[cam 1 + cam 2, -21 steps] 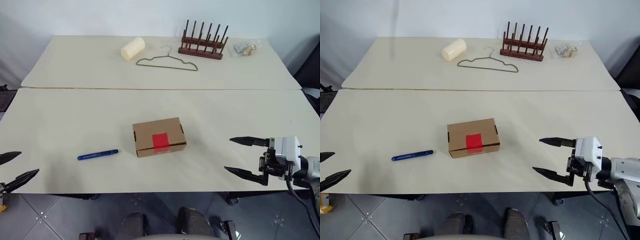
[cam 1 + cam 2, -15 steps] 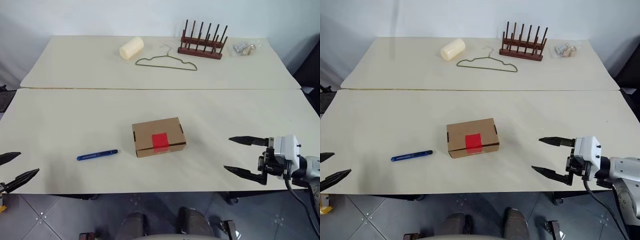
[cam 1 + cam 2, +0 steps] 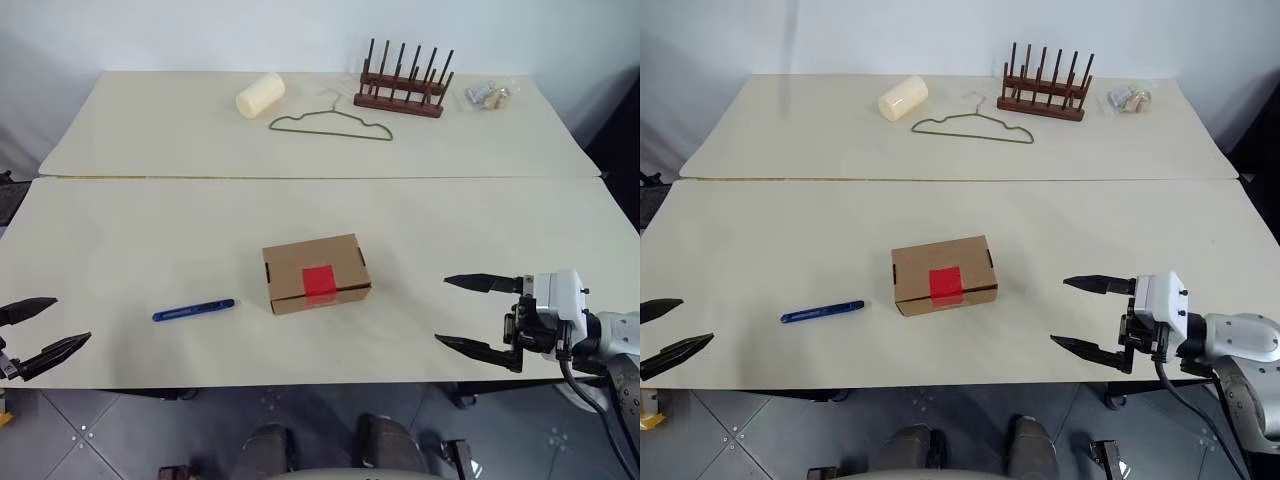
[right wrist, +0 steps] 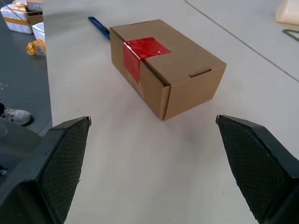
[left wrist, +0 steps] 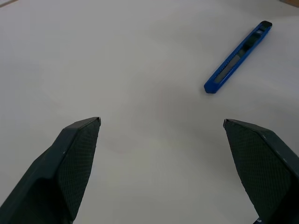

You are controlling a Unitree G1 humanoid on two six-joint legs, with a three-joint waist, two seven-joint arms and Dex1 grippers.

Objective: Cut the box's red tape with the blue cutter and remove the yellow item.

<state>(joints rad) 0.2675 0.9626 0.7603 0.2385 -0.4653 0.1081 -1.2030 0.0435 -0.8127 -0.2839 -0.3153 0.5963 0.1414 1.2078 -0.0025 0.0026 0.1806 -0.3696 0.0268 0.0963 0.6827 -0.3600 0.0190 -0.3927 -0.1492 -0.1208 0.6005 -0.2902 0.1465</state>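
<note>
A cream-coloured desk (image 3: 120, 240) fills the scene, with a second desk (image 3: 150, 130) of the same colour butted against its far edge. Near the middle of the near desk sits the box (image 3: 316, 273), a small closed brown cardboard carton. The red tape (image 3: 319, 283) is a bright square stuck over the top and down the front face, across the flap seam. To the left of the box, apart from it, the blue cutter (image 3: 194, 310) lies flat on the desk.

The left end effector (image 3: 36, 328) hovers at the near left edge of the desk, its two black fingers spread wide and empty, the cutter ahead of it and off to one side. The right end effector (image 3: 478, 315) hovers at the near right edge, fingers likewise spread wide and holding nothing, pointing toward the box.

On the far desk lie a pale cream roll (image 3: 260, 95), a thin wire hanger (image 3: 331, 124), a dark wooden peg rack (image 3: 402, 85) and a small clear bag of bits (image 3: 487, 95).
</note>
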